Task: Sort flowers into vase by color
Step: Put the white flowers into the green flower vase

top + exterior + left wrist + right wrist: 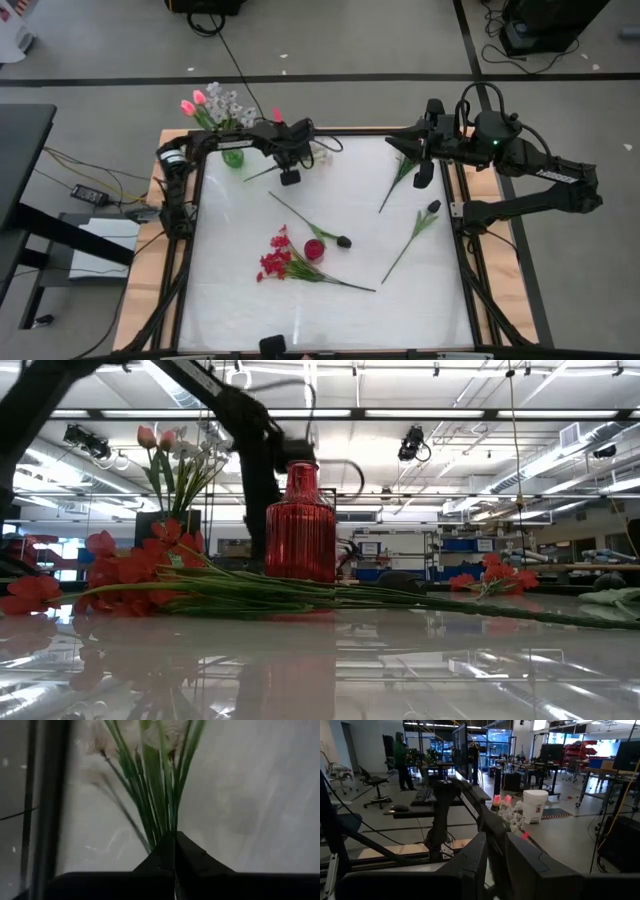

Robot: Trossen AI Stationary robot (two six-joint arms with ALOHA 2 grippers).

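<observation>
While the white table (pixel 330 300) carries most of the unsorted stems, the left arm reaches along its far edge from the far-left corner, where a green vase (pixel 233 156) already holds pink tulip buds (pixel 193 103) and a spray of white blossoms (pixel 228 103). The left gripper (pixel 175 840) is clenched shut on a bundle of thin green stems (pixel 155 785), seen fanning out beyond its fingertips in the left wrist view. The right arm waits over the far-right corner, its right gripper (pixel 495 855) part open and holding nothing.

Near the middle of the table a red vase (pixel 314 250) stands beside a bunch of red clustered blooms (pixel 275 262) lying flat, their stems running to the right. A dark-budded flower (pixel 343 240) lies just beyond the red vase, and two more green-stemmed flowers (pixel 410 245) lie toward the right edge.

Judging by the grip, the step in hand is lifting the caught stems for delivery to a vase. To do it well the arm should probably raise them straight up until the stems hang clear, keep the squeeze firm so none slips, then lower the ends into the neck of the vase of matching colour without brushing the blooms already standing there.
</observation>
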